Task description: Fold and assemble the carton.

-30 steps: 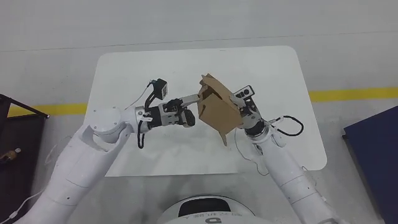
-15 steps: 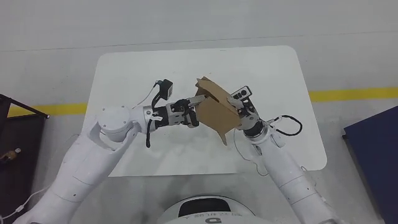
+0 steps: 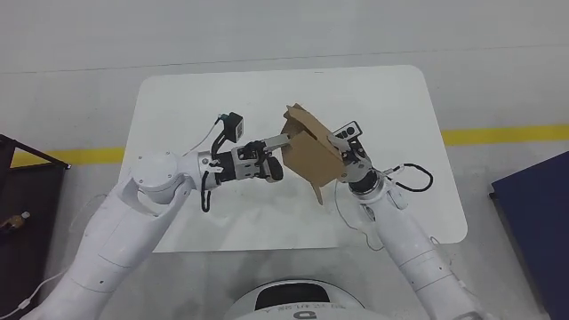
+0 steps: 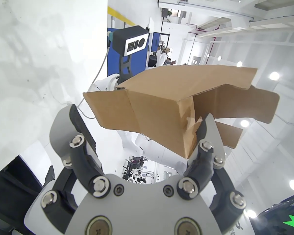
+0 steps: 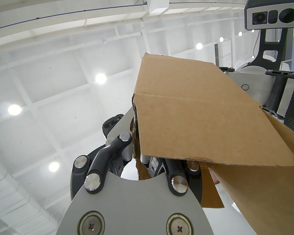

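A brown cardboard carton (image 3: 311,151), partly folded with loose flaps, is held tilted above the middle of the white table (image 3: 178,107). My right gripper (image 3: 342,156) grips it from the right side. In the right wrist view that gripper (image 5: 137,135) is shut on a carton (image 5: 198,123) wall, and its far finger is partly hidden behind the board. My left gripper (image 3: 283,154) is at the carton's left side. In the left wrist view it (image 4: 142,128) stands open around a carton (image 4: 161,103) corner, with one fingertip (image 4: 208,128) touching the torn edge.
The table's front edge lies just below the arms, with bare surface to the left and at the back. Beyond the table are a yellow floor line (image 3: 507,133), a dark cart (image 3: 18,187) at the left and a blue object (image 3: 542,204) at the right.
The left gripper pushed in toward the carton and then eased back a little. The carton's upper flap shifted slightly. The right gripper kept its hold.
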Robot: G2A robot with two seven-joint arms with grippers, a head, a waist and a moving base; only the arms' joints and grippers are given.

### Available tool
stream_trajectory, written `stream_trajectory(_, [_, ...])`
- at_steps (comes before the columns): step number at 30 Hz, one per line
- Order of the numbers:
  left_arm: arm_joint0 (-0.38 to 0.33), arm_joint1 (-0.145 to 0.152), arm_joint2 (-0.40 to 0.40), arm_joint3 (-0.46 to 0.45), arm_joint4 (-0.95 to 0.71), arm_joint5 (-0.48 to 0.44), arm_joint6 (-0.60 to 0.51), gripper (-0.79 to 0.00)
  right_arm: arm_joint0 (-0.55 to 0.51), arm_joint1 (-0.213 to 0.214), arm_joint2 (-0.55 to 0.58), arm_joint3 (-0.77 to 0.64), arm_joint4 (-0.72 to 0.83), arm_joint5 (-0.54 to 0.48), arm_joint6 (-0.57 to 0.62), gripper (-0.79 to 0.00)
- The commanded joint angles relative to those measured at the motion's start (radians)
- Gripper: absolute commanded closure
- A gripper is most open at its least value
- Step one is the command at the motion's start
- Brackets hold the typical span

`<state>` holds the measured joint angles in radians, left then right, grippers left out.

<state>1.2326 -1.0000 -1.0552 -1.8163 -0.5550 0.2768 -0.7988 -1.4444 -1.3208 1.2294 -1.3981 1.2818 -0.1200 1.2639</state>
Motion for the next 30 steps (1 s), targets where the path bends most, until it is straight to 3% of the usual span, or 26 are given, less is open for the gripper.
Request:
stream_trajectory(1, [0.000,0.000,0.000,0.000,0.000,0.000,0.000,-0.785,0.000,0.000,0.000,0.000,0.000,0.000,0.000,0.000])
stream_trajectory(8, [0.032,-0.001,-0.031,-0.022,-0.022,-0.062,0.031,-0.785,-0.001,-0.007,-0.013,0.013,0.090,0.081,0.011,0.000])
stream_trajectory(17, [0.023,-0.001,-0.066,0.022,-0.057,-0.009,0.042,-0.785,0.015,-0.016,-0.019,0.078,0.225,0.212,0.113,0.000])
stream_trajectory(23, [-0.079,-0.029,0.018,0.108,-0.107,0.004,0.022,-0.785,0.030,-0.025,-0.045,0.105,0.244,0.253,0.146,0.000])
stream_trajectory(30, [-0.182,-0.062,0.131,0.132,-0.072,-0.001,-0.020,-0.785,0.042,-0.033,-0.062,0.132,0.244,0.265,0.158,0.000])
